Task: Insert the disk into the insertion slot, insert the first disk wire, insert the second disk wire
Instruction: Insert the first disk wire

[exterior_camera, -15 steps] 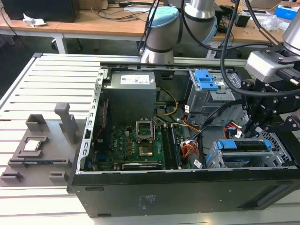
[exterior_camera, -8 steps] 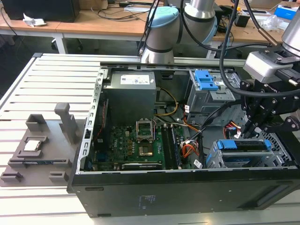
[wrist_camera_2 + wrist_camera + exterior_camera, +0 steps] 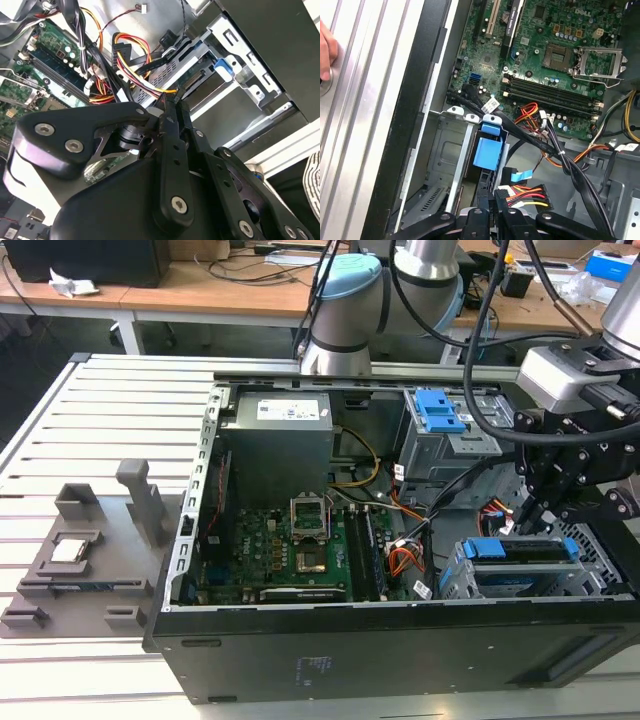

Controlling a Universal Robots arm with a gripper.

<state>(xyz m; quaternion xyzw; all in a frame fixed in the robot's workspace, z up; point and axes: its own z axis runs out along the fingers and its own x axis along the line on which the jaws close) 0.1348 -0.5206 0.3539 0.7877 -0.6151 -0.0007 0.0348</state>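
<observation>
Exterior view overlooks the case [image 3: 350, 650]; both close wrist views share its motherboard [image 3: 530, 55] [image 3: 50, 37]

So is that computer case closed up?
No, in the exterior view the computer case lies open, with the green motherboard exposed inside.

The disk [image 3: 520, 550] wears a bright blue carrier inside the grey, perforated slot [image 3: 456, 580]. The motherboard [image 3: 280, 545] is green (with black slots), the wires [image 3: 530, 192] red, yellow and orange, the case [image 3: 400, 650] black, the worktop [image 3: 100, 410] pale grey and ribbed.
</observation>
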